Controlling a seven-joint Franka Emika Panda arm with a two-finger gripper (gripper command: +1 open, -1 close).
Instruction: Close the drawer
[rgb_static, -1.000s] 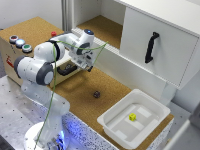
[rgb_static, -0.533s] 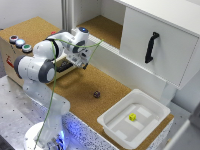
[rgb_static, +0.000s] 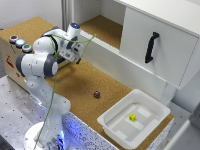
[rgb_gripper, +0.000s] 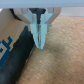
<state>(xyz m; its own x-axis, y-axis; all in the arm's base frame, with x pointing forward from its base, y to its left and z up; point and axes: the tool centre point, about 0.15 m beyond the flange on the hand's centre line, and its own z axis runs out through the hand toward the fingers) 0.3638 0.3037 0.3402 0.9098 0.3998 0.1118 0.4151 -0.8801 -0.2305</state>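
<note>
The white Franka arm (rgb_static: 37, 65) reaches from its base at the exterior view's lower left up over the cork-covered tabletop (rgb_static: 85, 82), wrist bent toward the light-brown wooden box (rgb_static: 10, 55) at the exterior view's left edge. The box carries three round buttons on top: red (rgb_static: 13, 38), blue-white (rgb_static: 20, 43) and green (rgb_static: 26, 48). The gripper (rgb_gripper: 40, 44) sits just beside the box's front face, w/ the arm's own links hiding most of that face in the exterior view. In the wrist view the two pale translucent fingers (rgb_gripper: 36, 35) taper down w/ tips nearly touching, approx. no gap between them and nothing held. Next to the fingers in the wrist view lies the drawer's black handle, seen as a dark band under a pale cream edge w/ blue print; the drawer appears pushed mostly in, but blur prevents a firm reading. Contact between fingers and drawer cannot be determined. A thin green cable (rgb_static: 75, 55) arcs over the wrist. Well apart, toward the exterior view's right: a small dark object (rgb_static: 96, 94) on the cork, a white plastic tub (rgb_static: 112, 122) holding a small yellow block (rgb_static: 132, 117), and a large white cabinet panel (rgb_static: 170, 55) w/ a black handle (rgb_static: 151, 47).
</note>
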